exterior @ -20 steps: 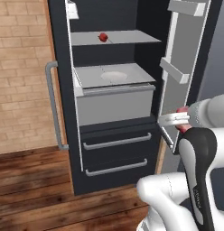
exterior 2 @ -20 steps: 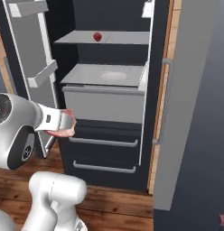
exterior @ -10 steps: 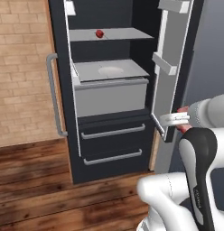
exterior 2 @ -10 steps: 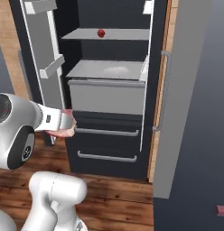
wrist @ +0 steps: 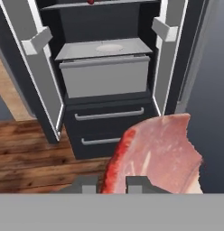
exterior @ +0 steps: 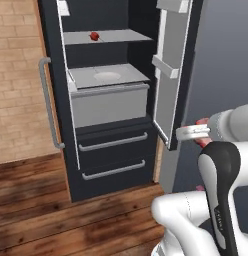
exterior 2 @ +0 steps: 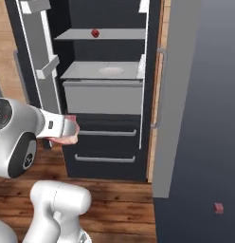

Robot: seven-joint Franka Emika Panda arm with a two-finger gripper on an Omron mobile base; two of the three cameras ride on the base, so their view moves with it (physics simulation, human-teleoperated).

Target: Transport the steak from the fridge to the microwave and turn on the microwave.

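The tool (wrist: 111,184) is nearly closed, pinching the steak (wrist: 156,155) by its lower edge, out in front of the open fridge (wrist: 107,85). The thin slab looks light, soft and slick; a grip nearer its middle would likely limit sagging.

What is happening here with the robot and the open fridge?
The robot arm holds the steak between its fingers, clear of the fridge and in front of it. The fridge doors stand open. Inside, a small round red fruit sits on the upper shelf, and the grey tub drawer below is closed. The steak is out of the fridge but not yet delivered to a microwave.
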